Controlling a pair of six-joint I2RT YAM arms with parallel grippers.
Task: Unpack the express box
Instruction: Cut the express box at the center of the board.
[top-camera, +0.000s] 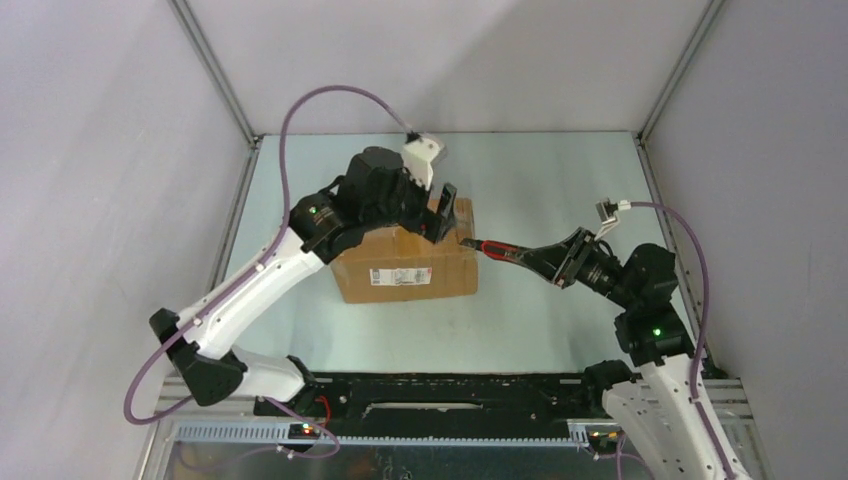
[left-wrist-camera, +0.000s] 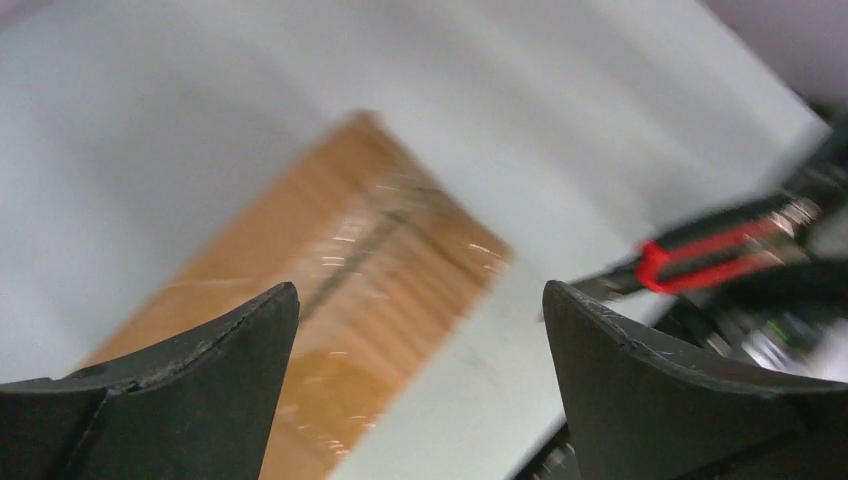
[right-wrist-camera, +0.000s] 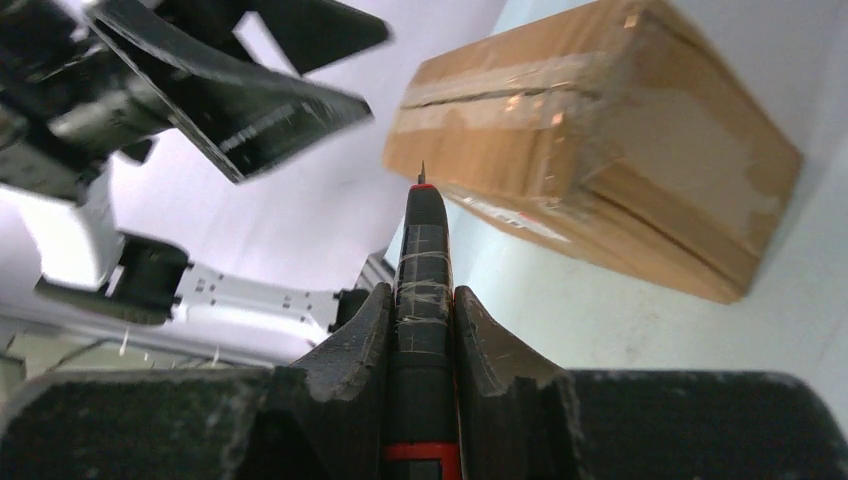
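The express box (top-camera: 405, 265) is a brown cardboard carton lying flat mid-table, with clear tape along its top seam (right-wrist-camera: 500, 95) and a white label (top-camera: 402, 276) on its near side. My left gripper (top-camera: 443, 213) hovers over the box's far right corner, open and empty; in its wrist view the jaws (left-wrist-camera: 420, 300) stand wide apart above the blurred box (left-wrist-camera: 340, 290). My right gripper (right-wrist-camera: 420, 300) is shut on a black and red knife (right-wrist-camera: 422, 240). The knife's tip points at the box's right end (top-camera: 470, 245), close to it. I cannot tell whether they touch.
Grey enclosure walls with metal corner posts (top-camera: 215, 70) close in the pale table (top-camera: 540, 170) on three sides. A black rail (top-camera: 440, 390) runs along the near edge between the arm bases. The left arm's links (top-camera: 270, 270) lie beside the box's left end.
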